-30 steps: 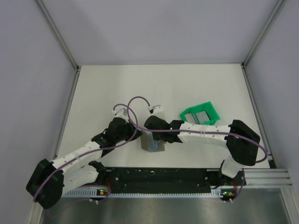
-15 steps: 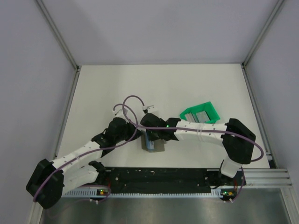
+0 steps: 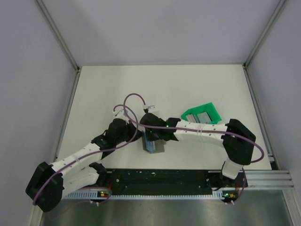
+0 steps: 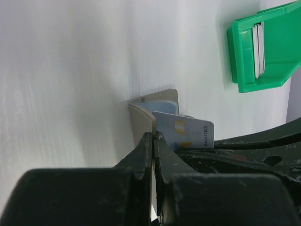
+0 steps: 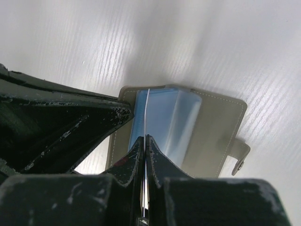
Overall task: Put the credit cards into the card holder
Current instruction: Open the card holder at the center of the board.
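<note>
The card holder lies open on the table, a grey cover with light blue pockets; it also shows in the top view and the left wrist view. My left gripper is shut on the edge of its cover flap. My right gripper is shut on a credit card, seen edge-on, with its tip down at the blue pockets. The same card shows flat in the left wrist view. More credit cards stand in the green tray.
The green tray sits to the right of the holder, on the white table. Both arms meet close together over the holder near the table's front edge. A small snap tab sticks out of the holder's cover.
My right gripper has moved a little left with the card, onto the open holder. The blue pockets now show beside it. The left gripper has kept its hold.
</note>
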Action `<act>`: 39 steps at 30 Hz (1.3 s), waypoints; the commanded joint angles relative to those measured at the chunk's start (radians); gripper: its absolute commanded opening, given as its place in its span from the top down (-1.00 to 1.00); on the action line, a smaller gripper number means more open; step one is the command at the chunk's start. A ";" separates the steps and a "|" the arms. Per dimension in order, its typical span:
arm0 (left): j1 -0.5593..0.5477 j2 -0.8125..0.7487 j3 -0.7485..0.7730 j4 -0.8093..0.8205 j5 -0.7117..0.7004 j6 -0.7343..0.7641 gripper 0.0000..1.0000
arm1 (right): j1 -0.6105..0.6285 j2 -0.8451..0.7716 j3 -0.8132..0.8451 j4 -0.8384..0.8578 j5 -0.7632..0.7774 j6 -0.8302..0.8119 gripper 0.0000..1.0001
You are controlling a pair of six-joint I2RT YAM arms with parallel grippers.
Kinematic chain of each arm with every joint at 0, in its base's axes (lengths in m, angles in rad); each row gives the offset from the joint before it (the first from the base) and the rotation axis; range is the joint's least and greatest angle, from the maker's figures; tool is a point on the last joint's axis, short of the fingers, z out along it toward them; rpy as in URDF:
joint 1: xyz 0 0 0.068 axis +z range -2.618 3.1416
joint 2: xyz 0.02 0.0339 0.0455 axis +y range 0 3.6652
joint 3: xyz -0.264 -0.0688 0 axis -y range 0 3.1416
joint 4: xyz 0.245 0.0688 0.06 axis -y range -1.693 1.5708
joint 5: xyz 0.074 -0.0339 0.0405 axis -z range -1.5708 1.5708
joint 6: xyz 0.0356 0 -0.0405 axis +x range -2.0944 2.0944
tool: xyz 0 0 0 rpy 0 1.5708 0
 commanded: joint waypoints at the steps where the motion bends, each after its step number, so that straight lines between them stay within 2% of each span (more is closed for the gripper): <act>1: -0.004 -0.036 -0.013 0.060 0.001 -0.026 1.00 | 0.020 0.016 0.037 0.027 0.076 0.080 1.00; 9: -0.006 -0.038 -0.031 0.055 -0.013 -0.029 1.00 | 0.034 0.041 0.015 0.015 0.144 0.120 1.00; 18: -0.004 -0.018 -0.109 0.039 -0.111 -0.011 1.00 | 0.032 0.050 0.011 0.055 0.075 0.076 1.00; 20: -0.004 -0.012 -0.122 0.023 -0.137 -0.009 0.91 | 0.031 0.048 -0.001 0.058 0.072 0.065 1.00; 23: -0.003 -0.001 -0.126 0.011 -0.162 0.003 0.81 | 0.012 0.044 -0.032 0.067 0.053 0.061 1.00; 31: -0.003 0.033 -0.111 0.006 -0.180 0.022 0.85 | -0.067 -0.047 -0.178 0.118 0.038 0.027 1.00; 39: -0.003 0.105 -0.080 0.031 -0.163 0.063 0.96 | -0.115 -0.090 -0.307 0.309 -0.146 -0.011 1.00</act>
